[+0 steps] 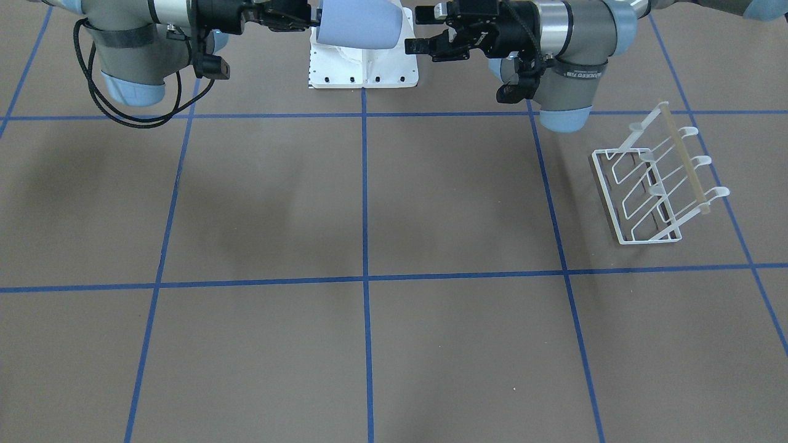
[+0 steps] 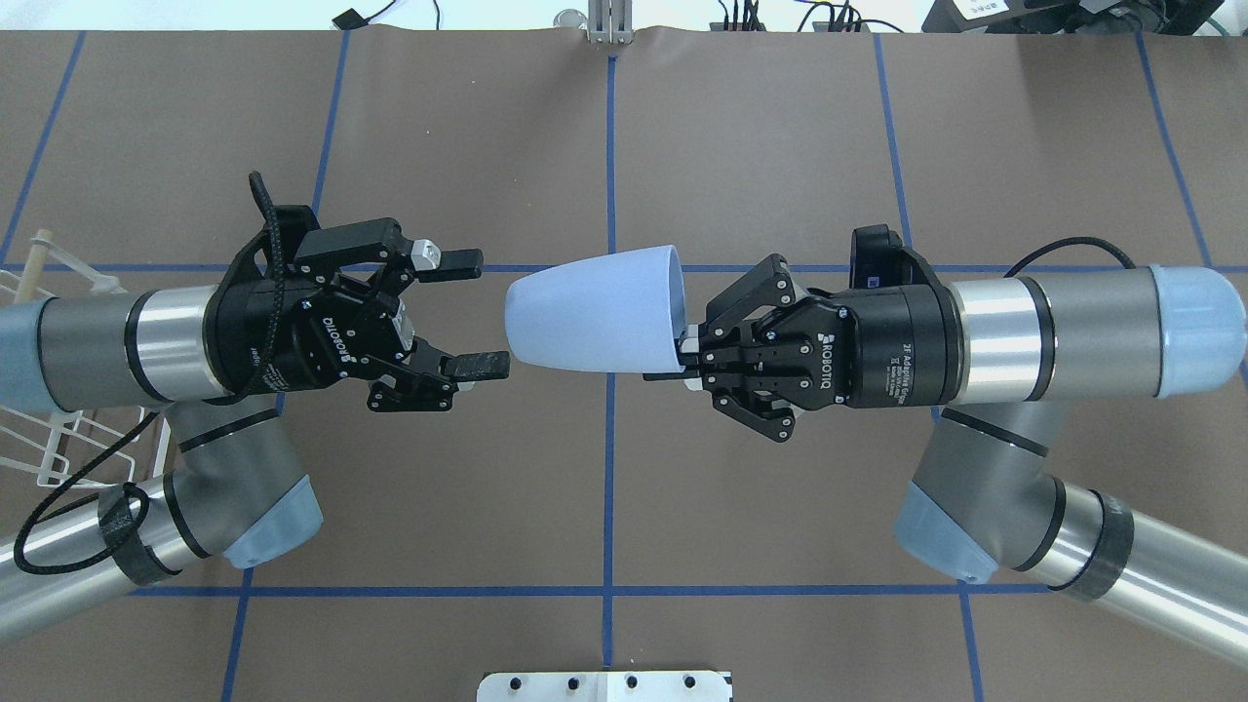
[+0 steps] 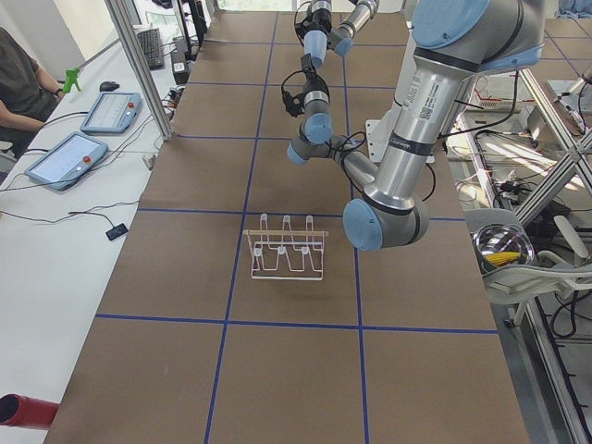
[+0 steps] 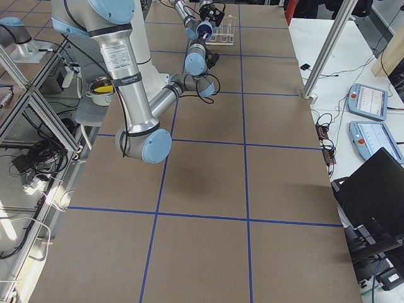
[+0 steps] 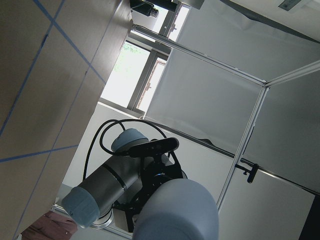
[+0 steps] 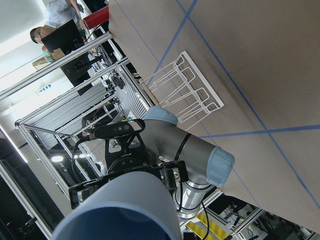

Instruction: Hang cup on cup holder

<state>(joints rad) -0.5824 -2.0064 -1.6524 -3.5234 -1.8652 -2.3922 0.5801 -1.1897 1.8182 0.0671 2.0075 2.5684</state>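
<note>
1. Above the counter [image 1: 369,344], my right fingers [image 2: 704,357] are closed in a pinch on the rim of the pale blue-grey cup [image 2: 595,312]. It hangs in the air on its side, with its mouth towards my right wrist and its rounded base towards my left arm.
2. My left fingers [image 2: 476,366] are spread wide and hold nothing. They are just short of the base, and the lower fingertip is close beside the cup wall. I cannot tell whether it touches.
3. The cup holder [image 1: 659,184] stands on the counter on my left side, well apart from the cup, and its round-tipped prongs are bare.
4. The cup looks like a light, thin plastic tumbler with no handle. It is probably stiff enough to carry, but its wall is likely to flex under a hard squeeze.
5. The wall is smooth, matte and tapered, so I judge that a grip around it could creep towards the narrow end.
6. The best hold for my left fingers seems to be across the body, at mid-height or nearer the base. That leaves the mouth clear to go over a prong.
</note>
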